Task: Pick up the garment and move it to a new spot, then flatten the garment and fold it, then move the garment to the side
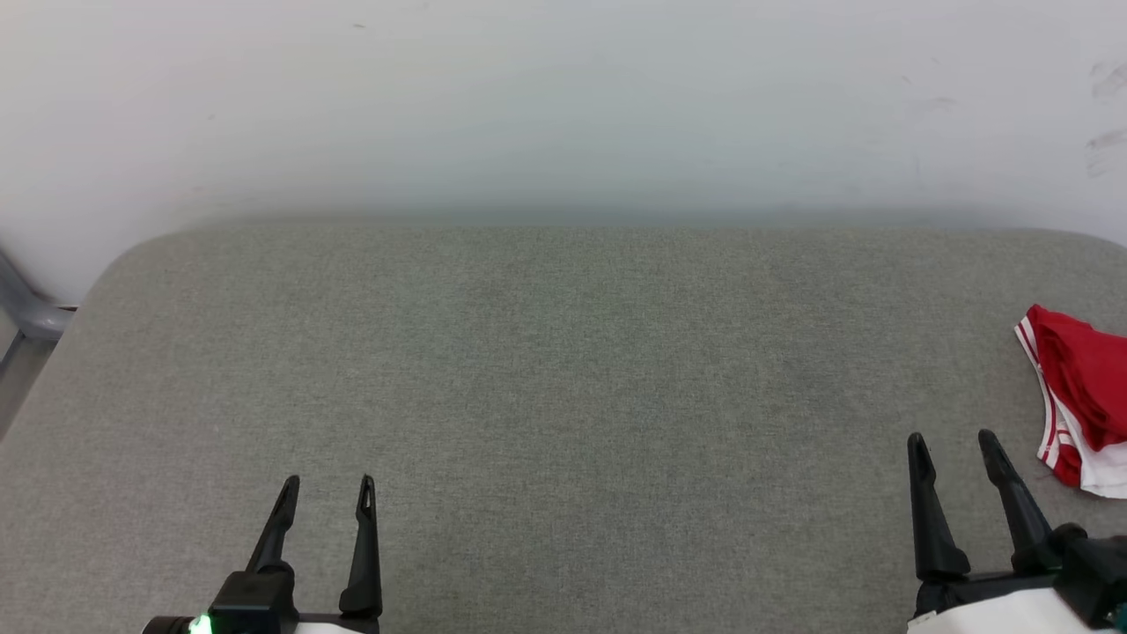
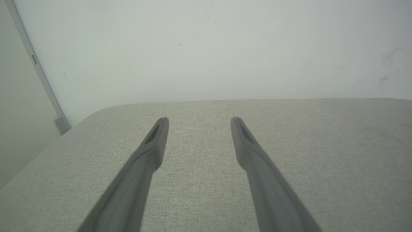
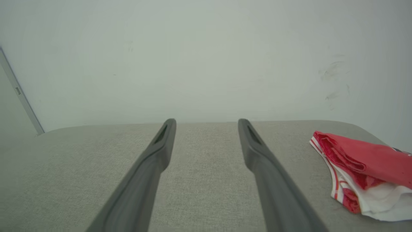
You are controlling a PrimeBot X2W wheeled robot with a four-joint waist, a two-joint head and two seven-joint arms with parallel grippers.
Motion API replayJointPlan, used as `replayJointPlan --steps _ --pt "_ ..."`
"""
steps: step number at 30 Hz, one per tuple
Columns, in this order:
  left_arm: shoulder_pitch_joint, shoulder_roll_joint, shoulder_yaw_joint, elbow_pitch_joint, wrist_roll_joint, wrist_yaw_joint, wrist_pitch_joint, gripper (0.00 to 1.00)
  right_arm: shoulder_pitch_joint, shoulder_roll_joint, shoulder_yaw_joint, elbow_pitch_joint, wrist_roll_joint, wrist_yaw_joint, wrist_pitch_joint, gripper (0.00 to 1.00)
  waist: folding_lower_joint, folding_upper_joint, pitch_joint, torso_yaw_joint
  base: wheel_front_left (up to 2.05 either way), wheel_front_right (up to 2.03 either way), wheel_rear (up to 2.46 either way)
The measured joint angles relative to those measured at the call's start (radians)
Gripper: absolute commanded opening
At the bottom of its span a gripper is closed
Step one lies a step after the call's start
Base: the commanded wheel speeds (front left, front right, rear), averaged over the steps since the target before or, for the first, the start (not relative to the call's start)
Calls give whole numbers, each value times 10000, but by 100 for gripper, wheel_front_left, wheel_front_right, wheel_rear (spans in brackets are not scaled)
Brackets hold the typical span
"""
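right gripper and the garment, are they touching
Apart: the head view shows bare grey surface between the open right gripper and the garment lying to its right.

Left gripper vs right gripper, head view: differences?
The left gripper sits far from the garment; the right gripper is close beside it, not touching. The left gripper's fingers lean rightward, the right gripper's leftward. Both are open, empty, over the grey fabric surface.

We see soft, even, fairly bright light and no glare. The wall (image 1: pixel 563 106) looks pale and hazy, with a faint shadow band where it meets the desk (image 1: pixel 563 352). In both wrist views the dark fingers (image 2: pixel 154 145) blur towards the bottom edge.
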Motion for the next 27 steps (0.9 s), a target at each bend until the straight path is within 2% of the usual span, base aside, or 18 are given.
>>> replayJointPlan --steps 6,18,19,23,27 --pt "137 0 127 29 -58 -142 0 100 548 167 -42 -322 -35 0 0 100 0 0 -115 -36 0 0 0" --pt "226 -35 174 184 -17 -276 0 100 688 238 -153 -470 -207 0 0 100 1 0 -196 -12 0 0 0" --pt "227 -38 186 203 -12 -276 0 0 688 240 -153 -460 -207 0 0 0 1 0 -200 -9 0 0 0" --pt "323 -50 163 585 -38 -276 13 0 706 240 -130 -90 -201 2 15 0 1 0 -201 -9 0 0 0" --pt "312 -71 215 756 -767 -341 236 0 699 240 -111 63 502 2 178 0 1 0 -190 -20 0 0 0"
